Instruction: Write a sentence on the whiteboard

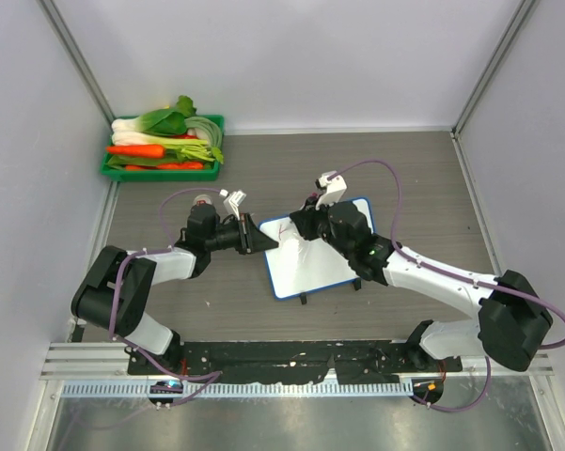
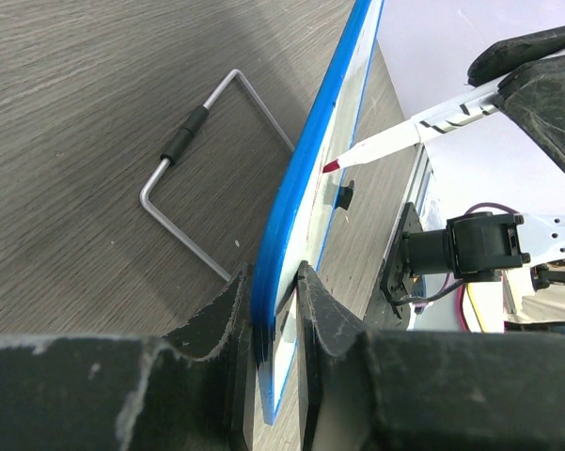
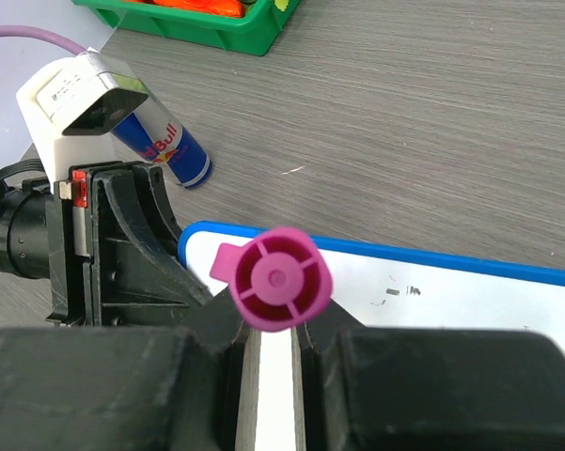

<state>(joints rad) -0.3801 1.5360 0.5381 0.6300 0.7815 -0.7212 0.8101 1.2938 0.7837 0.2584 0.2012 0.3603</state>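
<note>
while the left gripper is clamped on the 9 o'clock edge of the one whiteboard, its two fingers pressed on either side of the blue rim, the board sits near the middle of the table, its white face turned up toward the top camera. the right gripper is closed around the single marker pen, whose pink cap end points at the wrist camera. in the left wrist view the pen's red tip touches the board's face near its edge. one bent wire stand is under the board, behind its white face. one blue and silver drink can stands upright just past the left wrist camera. one green tray of vegetables sits at 10 o'clock of the board, in the far corner. writing on the board is too faint to read.
</note>
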